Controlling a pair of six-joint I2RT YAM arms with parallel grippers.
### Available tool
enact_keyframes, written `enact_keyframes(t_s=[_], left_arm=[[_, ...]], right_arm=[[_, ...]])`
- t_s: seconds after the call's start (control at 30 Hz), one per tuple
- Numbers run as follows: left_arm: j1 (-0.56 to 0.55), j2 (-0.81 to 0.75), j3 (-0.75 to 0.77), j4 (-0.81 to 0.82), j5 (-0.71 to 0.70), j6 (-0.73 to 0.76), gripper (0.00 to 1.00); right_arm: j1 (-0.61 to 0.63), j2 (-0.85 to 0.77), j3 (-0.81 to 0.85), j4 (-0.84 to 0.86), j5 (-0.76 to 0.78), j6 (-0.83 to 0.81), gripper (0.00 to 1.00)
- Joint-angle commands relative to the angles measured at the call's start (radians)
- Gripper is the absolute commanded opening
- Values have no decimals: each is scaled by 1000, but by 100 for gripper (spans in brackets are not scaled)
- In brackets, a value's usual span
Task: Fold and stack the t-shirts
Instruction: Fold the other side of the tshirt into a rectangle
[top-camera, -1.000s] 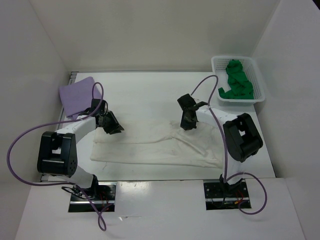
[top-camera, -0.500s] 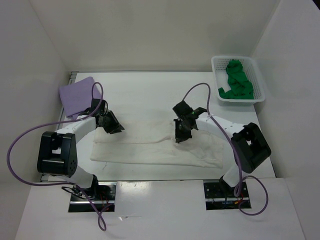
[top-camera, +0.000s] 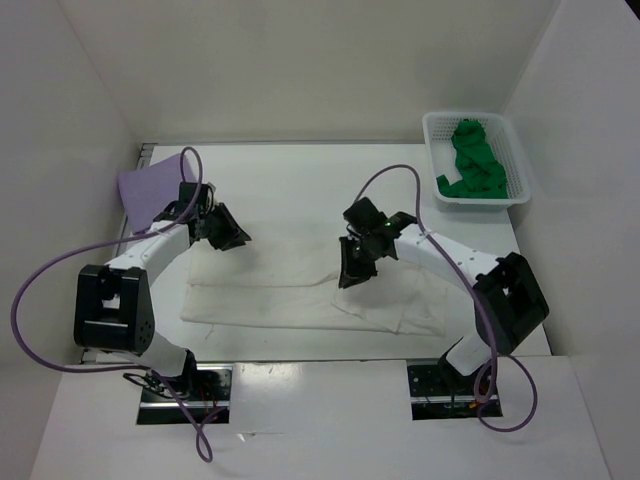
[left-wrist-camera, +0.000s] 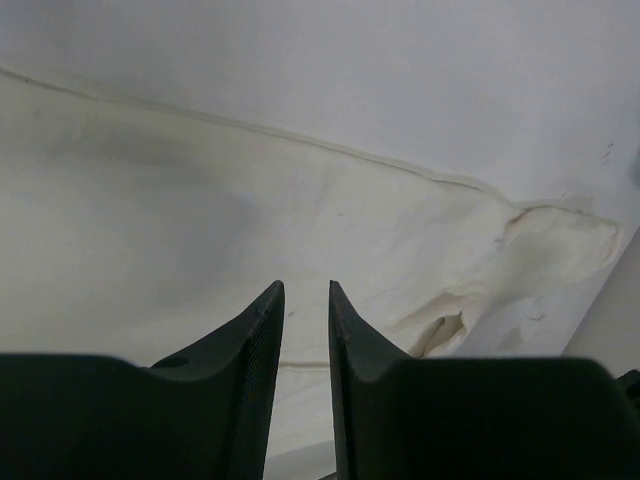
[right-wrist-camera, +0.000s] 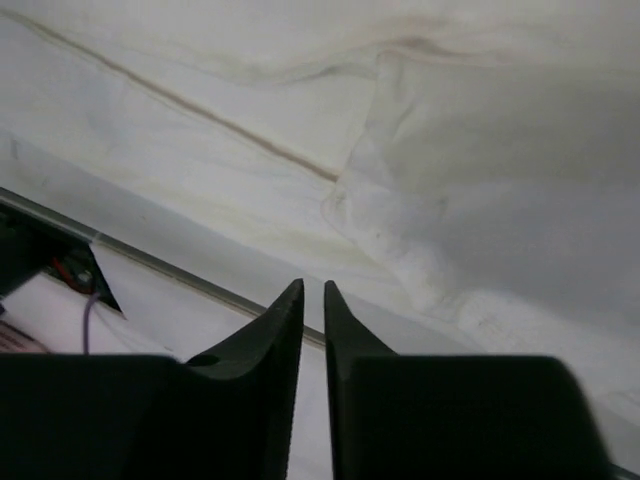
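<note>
The cream t-shirt (top-camera: 300, 300) lies folded into a long strip across the middle of the counter (top-camera: 300, 185), wrinkled toward its right end. The left jaws hang just over its far left corner, parted by a narrow slit with nothing between them. The right jaws, over the shirt's right half, are likewise slightly apart and empty. The lavender t-shirt (top-camera: 150, 185) lies at the counter's far left corner. The green t-shirt (top-camera: 472, 160) sits bunched in the white basket (top-camera: 437, 125) at far right.
</note>
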Motion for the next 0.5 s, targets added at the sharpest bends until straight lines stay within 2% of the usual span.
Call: enact_keyframes(t_s=[0.0, 0.03, 0.13, 0.27, 0.33, 0.47], left_arm=[[-30, -34, 16, 25, 39, -17, 31], [-45, -34, 16, 25, 39, -17, 31], [-82, 35, -4, 51, 28, -26, 31], [-39, 114, -28, 74, 56, -35, 31], [5, 147, -45, 92, 120, -44, 30], [114, 158, -74, 89, 120, -30, 30]], right_arm=[[-103, -62, -28, 45, 28, -8, 15], [-120, -62, -40, 64, 66, -8, 9], [-194, -53, -74, 119, 206, 43, 0], [-330, 6, -125, 225, 263, 77, 0], [-355, 75, -125, 249, 306, 86, 0], [-355, 163, -114, 259, 404, 136, 0]])
